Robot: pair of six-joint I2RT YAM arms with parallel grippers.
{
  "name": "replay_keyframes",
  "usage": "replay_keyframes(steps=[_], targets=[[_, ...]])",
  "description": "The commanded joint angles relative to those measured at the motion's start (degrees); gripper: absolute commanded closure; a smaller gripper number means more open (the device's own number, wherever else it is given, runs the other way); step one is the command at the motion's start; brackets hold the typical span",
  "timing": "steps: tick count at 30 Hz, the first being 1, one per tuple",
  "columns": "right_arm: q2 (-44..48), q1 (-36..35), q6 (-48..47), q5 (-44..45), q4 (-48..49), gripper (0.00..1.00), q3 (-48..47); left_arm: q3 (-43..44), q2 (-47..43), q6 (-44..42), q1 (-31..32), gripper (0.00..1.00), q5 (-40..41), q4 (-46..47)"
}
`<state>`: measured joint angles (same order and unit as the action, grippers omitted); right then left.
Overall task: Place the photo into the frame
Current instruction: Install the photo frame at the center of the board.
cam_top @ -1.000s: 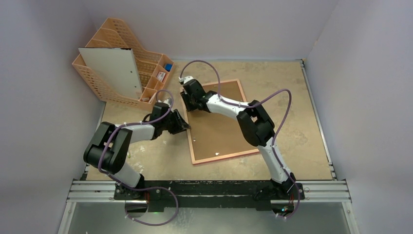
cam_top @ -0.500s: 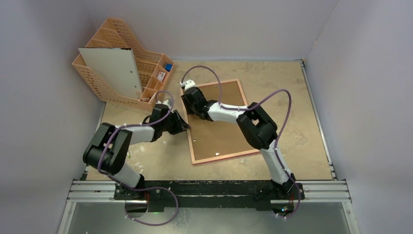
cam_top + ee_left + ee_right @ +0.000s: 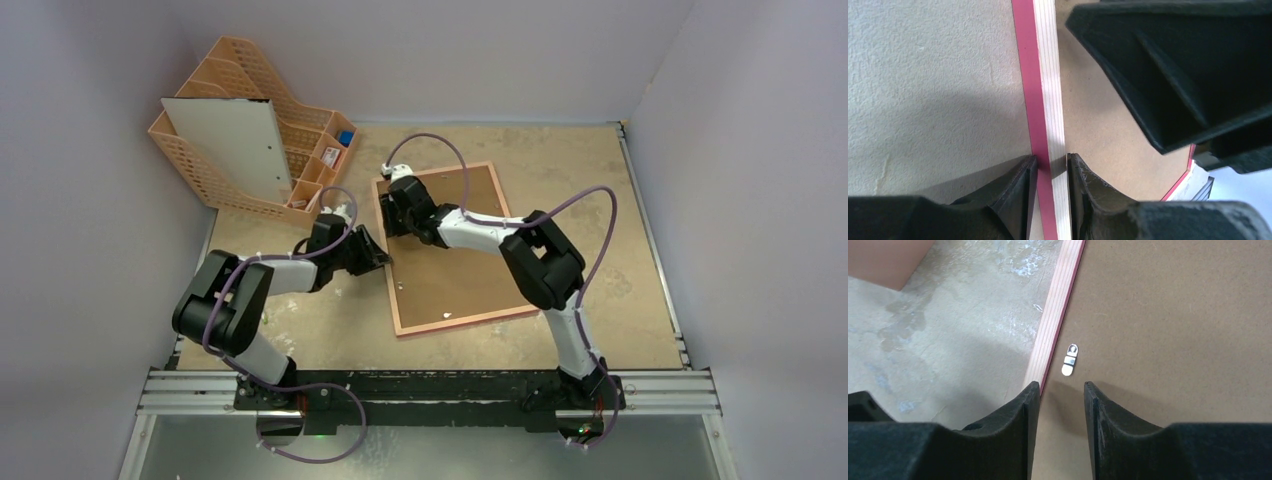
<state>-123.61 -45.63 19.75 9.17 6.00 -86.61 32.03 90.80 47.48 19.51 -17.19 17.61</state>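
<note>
Well, left hand (image 3: 1050,164) pinches frame (image 3: 1044,75).

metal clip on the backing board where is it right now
In the right wrist view the small metal clip lies on the brown backing board, just inside the frame rail and just ahead of the right arm's fingers.

Tan table (image 3: 600,230): frame (image 3: 462,322) flat, reverse up; orange organiser (image 3: 300,125) far-left corner.

Pale lilac walls (image 3: 480,50) enclose a mottled tan tabletop (image 3: 600,180) — orange lattice organiser (image 3: 232,70) at its far-left corner.
</note>
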Motion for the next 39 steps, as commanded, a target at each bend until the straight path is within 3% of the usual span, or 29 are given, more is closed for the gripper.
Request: replay_keyframes(steps=[1, 4, 7, 26, 39], targets=[[5.41, 1.60, 2.39, -1.78, 0.59, 0.63, 2.39, -1.75, 3.05, -0.99, -0.08, 0.68, 1.67, -2.05], [4.61, 2.38, 2.14, -2.44, 0.33, 0.77, 2.70, -1.69, 3.06, -0.94, -0.08, 0.68, 1.99, -2.20], [3.83, 2.56, 1.87, -2.74, 0.86, 0.84, 2.52, -1.63, 3.05, -0.93, -0.08, 0.69, 2.24, -2.56], [-2.44, 2.65, -0.76, -7.45, 0.04, 0.82, -0.79, -2.80, 2.52, -0.62, -0.08, 0.69, 2.42, -2.58], [-7.36, 2.32, -4.39, 0.06, -2.36, 0.87, -5.67, -2.93, 3.65, -0.36, -0.08, 0.69, 2.17, -1.99]])
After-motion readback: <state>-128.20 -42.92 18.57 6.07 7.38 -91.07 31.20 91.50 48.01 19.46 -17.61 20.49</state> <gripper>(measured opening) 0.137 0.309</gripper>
